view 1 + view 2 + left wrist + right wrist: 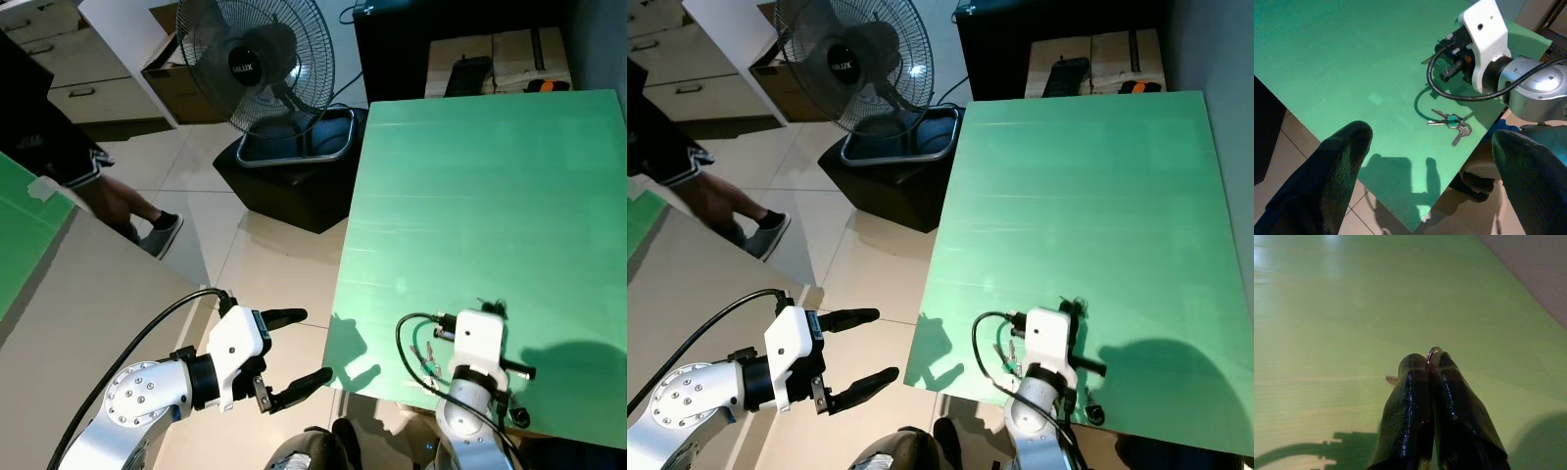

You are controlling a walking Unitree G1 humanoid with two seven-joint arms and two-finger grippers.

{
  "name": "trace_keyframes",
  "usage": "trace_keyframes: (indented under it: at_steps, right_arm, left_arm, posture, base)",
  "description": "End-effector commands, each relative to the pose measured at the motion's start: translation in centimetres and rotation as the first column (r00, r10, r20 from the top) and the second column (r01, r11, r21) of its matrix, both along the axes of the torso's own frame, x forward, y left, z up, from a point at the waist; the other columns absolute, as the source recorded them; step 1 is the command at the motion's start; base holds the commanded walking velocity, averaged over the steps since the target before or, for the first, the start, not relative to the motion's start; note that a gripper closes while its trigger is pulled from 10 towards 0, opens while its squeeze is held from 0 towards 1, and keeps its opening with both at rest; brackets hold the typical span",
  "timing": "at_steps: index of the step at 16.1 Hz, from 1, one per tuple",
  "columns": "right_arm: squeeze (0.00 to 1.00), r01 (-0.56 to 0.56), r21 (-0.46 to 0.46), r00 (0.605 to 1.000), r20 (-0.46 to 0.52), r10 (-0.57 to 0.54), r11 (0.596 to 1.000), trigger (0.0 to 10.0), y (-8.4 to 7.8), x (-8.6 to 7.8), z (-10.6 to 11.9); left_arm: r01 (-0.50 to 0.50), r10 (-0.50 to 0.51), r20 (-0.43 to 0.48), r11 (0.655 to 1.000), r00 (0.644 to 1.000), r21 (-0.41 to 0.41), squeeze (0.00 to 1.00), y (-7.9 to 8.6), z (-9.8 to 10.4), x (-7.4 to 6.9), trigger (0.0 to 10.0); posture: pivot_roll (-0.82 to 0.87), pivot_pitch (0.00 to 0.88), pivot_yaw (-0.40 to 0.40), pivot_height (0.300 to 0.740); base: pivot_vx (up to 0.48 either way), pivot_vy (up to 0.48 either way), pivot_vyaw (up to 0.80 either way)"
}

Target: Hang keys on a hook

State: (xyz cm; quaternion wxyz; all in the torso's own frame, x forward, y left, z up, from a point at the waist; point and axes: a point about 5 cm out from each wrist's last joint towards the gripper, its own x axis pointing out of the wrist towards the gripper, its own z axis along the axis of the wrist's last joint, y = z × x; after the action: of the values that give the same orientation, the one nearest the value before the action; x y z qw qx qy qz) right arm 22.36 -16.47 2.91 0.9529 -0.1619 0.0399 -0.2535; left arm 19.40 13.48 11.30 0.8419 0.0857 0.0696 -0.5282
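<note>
Small bunch of silver keys with green tag (pixel 1450 123) lies flat on green table top (pixel 490 196), near its front left corner, blades fanned out, one pointing at left edge. Right gripper (pixel 1429 366) just above table, black fingers clenched on thin metal ring (pixel 1433 351). Left gripper (pixel 299 347) hangs over tiled floor (pixel 265 274) off table's left edge, fingers spread, holding nothing. Black pedestal fan (pixel 257 59) beyond.

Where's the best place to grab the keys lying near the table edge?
Pinch the keys at the ring joining them, coming straight down from above. They lie flat and fanned out on the green table, so a sideways approach would likely slip.
</note>
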Motion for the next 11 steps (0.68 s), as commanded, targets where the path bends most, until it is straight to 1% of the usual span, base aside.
trace_keyframes:
  at_steps: [1,4,6,7,8,9,10,11]
  right_arm:
    - [0.0,-0.025,0.006,1.0,-0.017,0.025,1.0,0.0,0.9,-0.2,-0.2]
    - [0.0,-0.028,0.001,1.0,0.004,0.028,1.0,0.0,0.7,0.3,0.5]
    - [0.0,-0.031,0.004,0.998,0.059,0.031,1.0,0.0,-0.3,1.3,2.5]
    - [0.0,-0.035,0.003,0.997,0.066,0.035,0.999,0.0,-0.7,1.6,2.7]
    - [0.0,-0.088,0.012,0.994,0.06,0.087,0.996,0.0,-0.9,2.5,3.4]
    - [0.0,-0.151,0.051,0.988,0.04,0.149,0.987,0.0,-0.7,3.6,3.6]
    - [0.0,-0.169,0.044,0.984,0.061,0.166,0.985,0.0,-0.9,4.5,4.3]
    - [0.0,-0.198,0.055,0.977,0.087,0.193,0.979,0.0,-1.1,5.5,5.4]
  left_arm:
    - [-0.015,0.016,-0.018,1.0,1.0,0.01,0.0,0.5,-0.2,0.0,10.0]
    - [-0.02,0.02,-0.021,1.0,1.0,0.003,0.0,0.1,-0.5,0.3,10.0]
    - [-0.135,0.133,-0.046,0.99,0.99,-0.042,0.0,-0.4,-1.3,2.2,10.0]
    - [-0.16,0.157,-0.046,0.986,0.986,-0.05,0.0,-0.7,-1.5,2.8,10.0]
    - [-0.221,0.219,-0.033,0.973,0.975,-0.065,0.0,-1.2,-1.9,4.2,10.0]
    - [-0.28,0.272,-0.082,0.955,0.959,-0.095,0.0,-1.5,-2.5,5.4,10.0]
    - [-0.339,0.33,-0.105,0.936,0.938,-0.089,0.0,-1.9,-3.1,6.8,10.0]
    - [-0.4,0.388,-0.125,0.912,0.913,-0.093,0.0,-2.5,-3.2,8.7,10.0]
  posture:
    - [-0.08,0.224,0.324,0.74]
    - [-0.1,0.209,0.311,0.74]
    - [-0.14,0.152,0.272,0.74]
    - [-0.16,0.126,0.253,0.74]
    - [-0.17,0.098,0.235,0.74]
    - [-0.19,0.052,0.223,0.74]
    - [-0.2,0.0,0.215,0.74]
    - [-0.22,0.0,0.209,0.74]
  base:
    - [0.0,0.0,0.0]
    - [0.0,0.0,0.0]
    - [0.0,0.0,0.0]
    - [0.0,0.0,0.0]
    - [0.0,0.0,0.0]
    - [0.0,0.0,0.0]
    - [0.0,0.0,0.0]
    - [0.0,0.0,0.0]
